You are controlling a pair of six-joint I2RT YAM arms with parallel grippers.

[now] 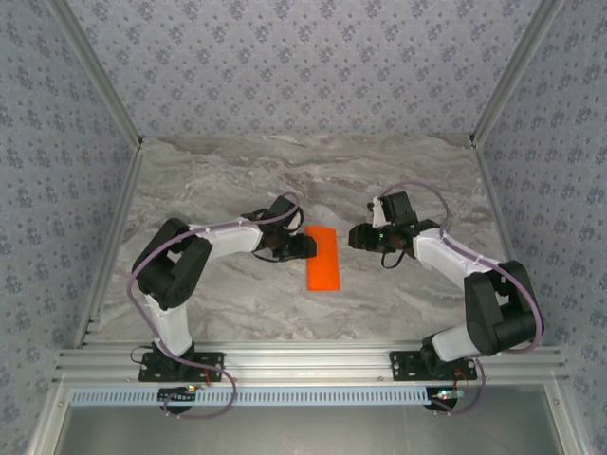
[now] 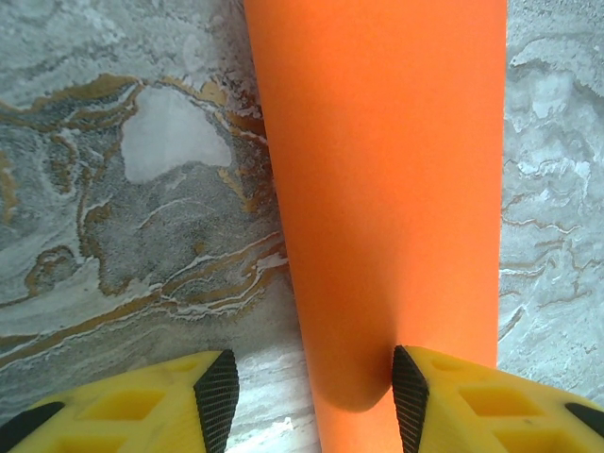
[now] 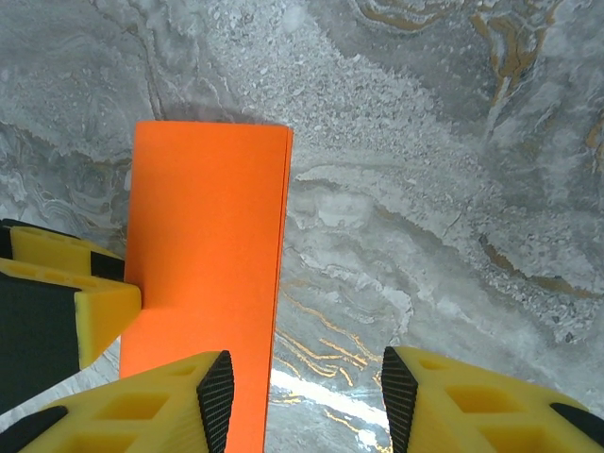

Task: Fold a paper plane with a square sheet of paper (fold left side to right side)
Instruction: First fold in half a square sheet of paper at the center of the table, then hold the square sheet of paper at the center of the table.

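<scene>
Left fingers (image 2: 219,401) straddle orange paper (image 2: 377,189); right wrist shows its corner.

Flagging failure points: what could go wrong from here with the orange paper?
1. The left gripper straddles one edge of the folded sheet, a finger over it; withdrawing may drag it askew.
2. The right gripper hangs open beside the other edge; a low approach could buckle the sheet.

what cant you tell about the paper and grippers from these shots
- Left wrist view: the orange paper runs past the top and bottom edges, so its ends are cut off.
- Right wrist view: its near end is hidden by a finger of the right gripper and the bottom edge.
- Top view: too small to count layers, or tell whether the left gripper touches the paper.
</scene>
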